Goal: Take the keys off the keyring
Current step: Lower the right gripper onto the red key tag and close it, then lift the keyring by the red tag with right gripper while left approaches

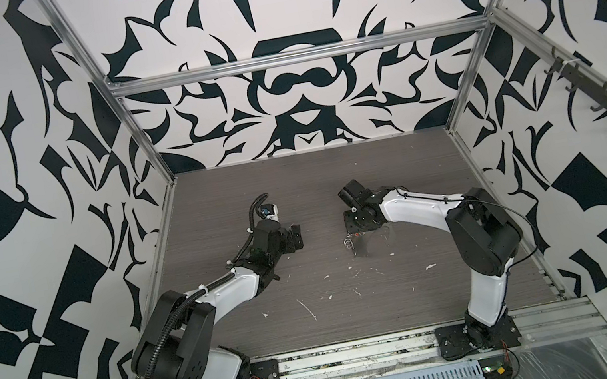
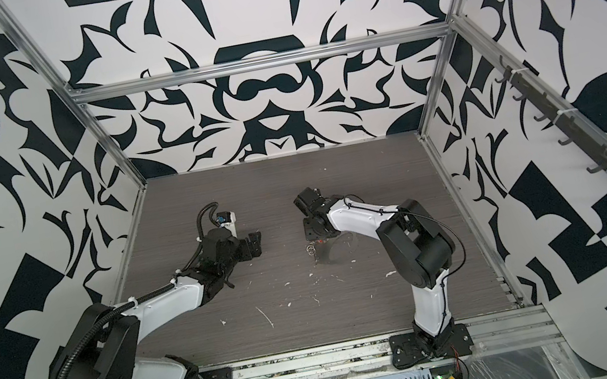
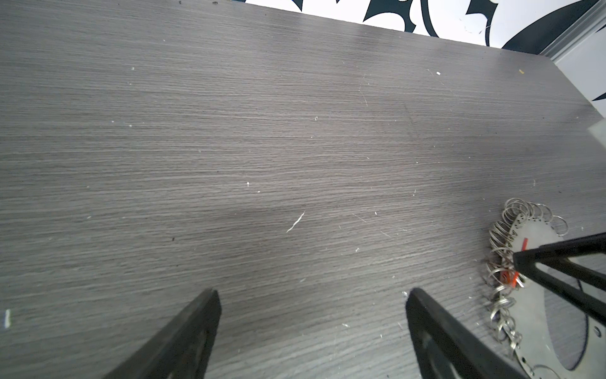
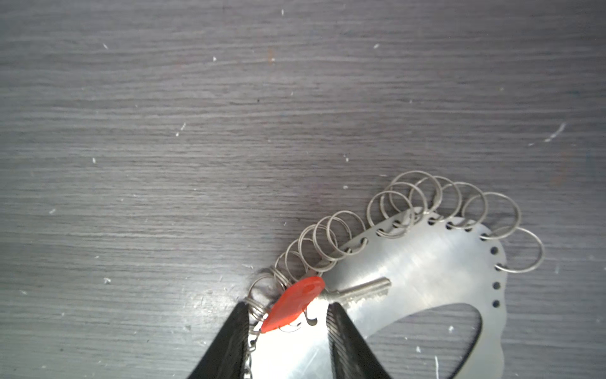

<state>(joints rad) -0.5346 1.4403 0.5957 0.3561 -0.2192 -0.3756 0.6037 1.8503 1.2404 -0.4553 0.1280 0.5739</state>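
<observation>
Black-and-white patterned walls (image 1: pixel 283 12) enclose a grey wood-grain table (image 4: pixel 164 131), where a shiny metal plate (image 4: pixel 426 272) lies flat with a row of split rings (image 4: pixel 410 203) threaded through holes along its edge. The main risk, as I judge it, is that the right gripper (image 4: pixel 288 306) takes the wrong thing. Its jaws stand partway apart around the red tag (image 4: pixel 295 305) with nothing pinched that I can see, so closing from this pose would likely catch plastic or the stacked rings while the keys (image 4: pixel 357 292) stay put. A thin key lying flat on smooth metal also offers little edge, so the fingers may skid off it. Any pull could drag the whole plate, since nothing pins it: the left gripper (image 3: pixel 313 292) hangs over bare table with its jaws wide apart and empty, the plate off to its side. Only 1 key shows clearly, in the right wrist view. It is silvery and flat on the plate, its head tucked against the tag's far end and its blade pointing to the right. It lies just outside the jaw gap, right beside 1 fingertip (image 4: pixel 337 318); I cannot tell whether they touch. Any other keys are hidden or too small to make out.
</observation>
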